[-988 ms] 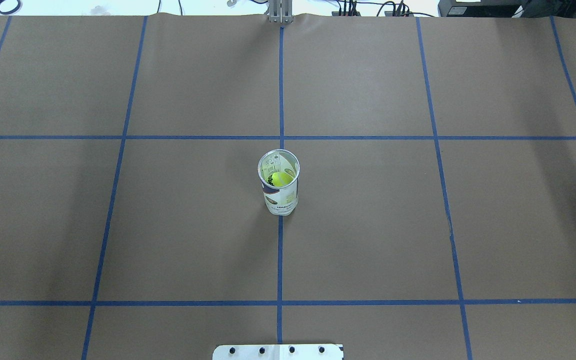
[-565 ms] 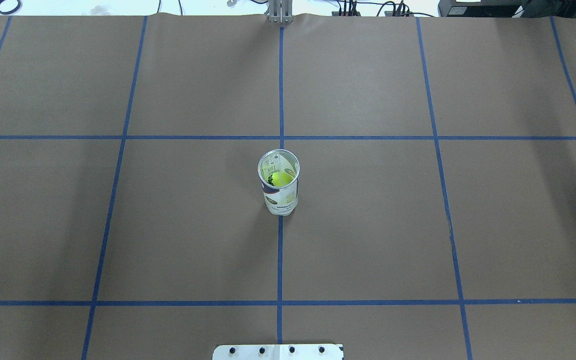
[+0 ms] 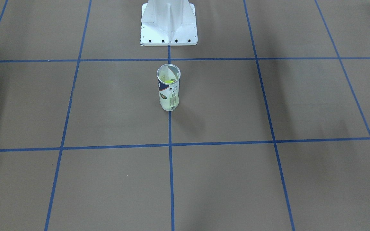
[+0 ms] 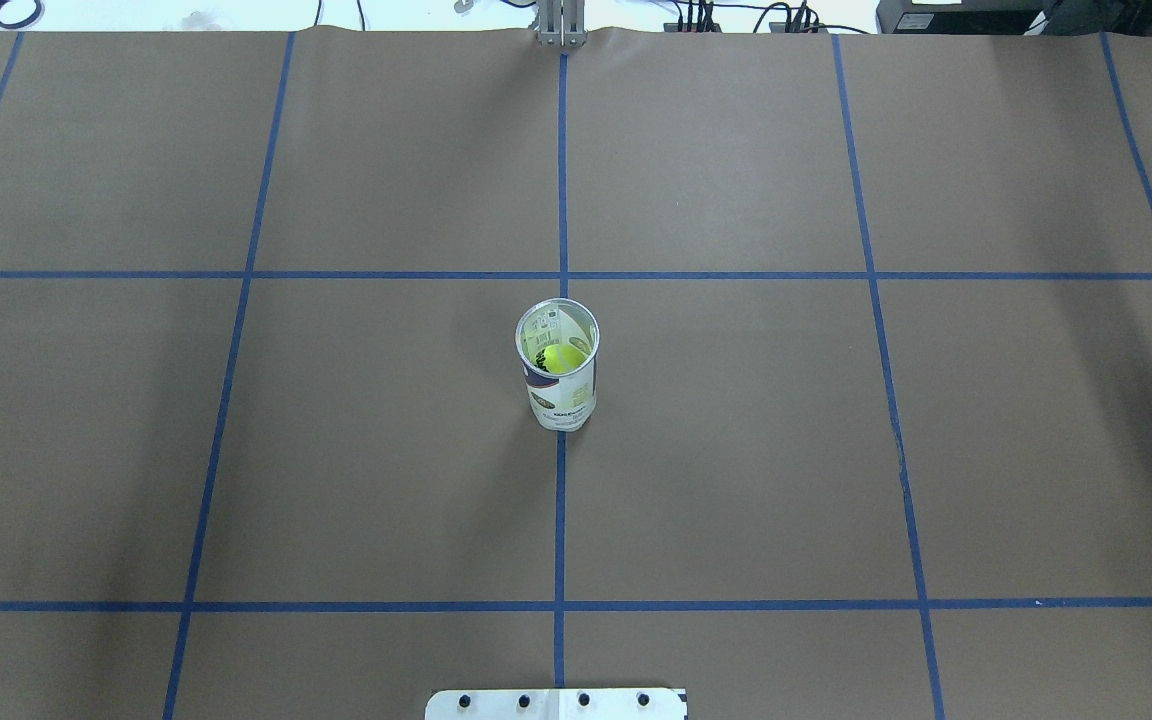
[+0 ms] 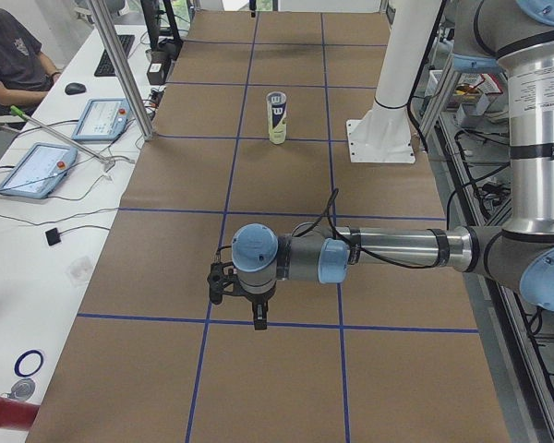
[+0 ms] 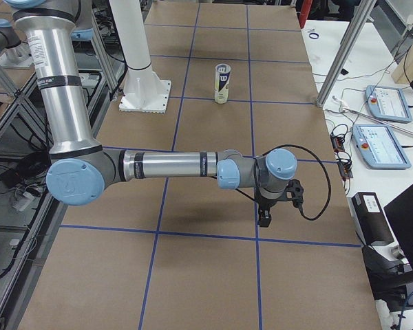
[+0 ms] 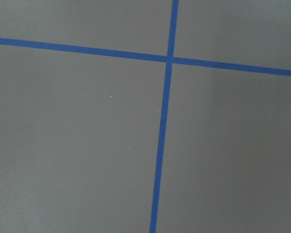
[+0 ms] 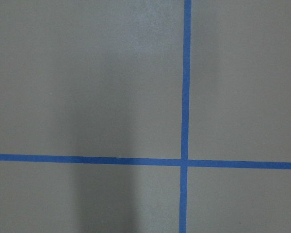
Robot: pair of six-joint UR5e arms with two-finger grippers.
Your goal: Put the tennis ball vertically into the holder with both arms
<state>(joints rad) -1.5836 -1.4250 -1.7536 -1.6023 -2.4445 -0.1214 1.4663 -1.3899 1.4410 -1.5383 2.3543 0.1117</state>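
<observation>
**Ball seated in upright holder**

The holder (image 4: 561,400) is seen upright at the counter's (image 4: 736,480) middle, midway between its side edges, with the tennis ball (image 4: 564,358) inside. The left pincer (image 5: 258,319) and right pincer (image 6: 265,218) are held over opposite ends; their opening cannot be told.

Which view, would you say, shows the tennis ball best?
Overhead exterior: the tennis ball shows through the open top of the holder. Front-facing catches a yellow sliver; side views show only the holder; wrist views, neither.
</observation>
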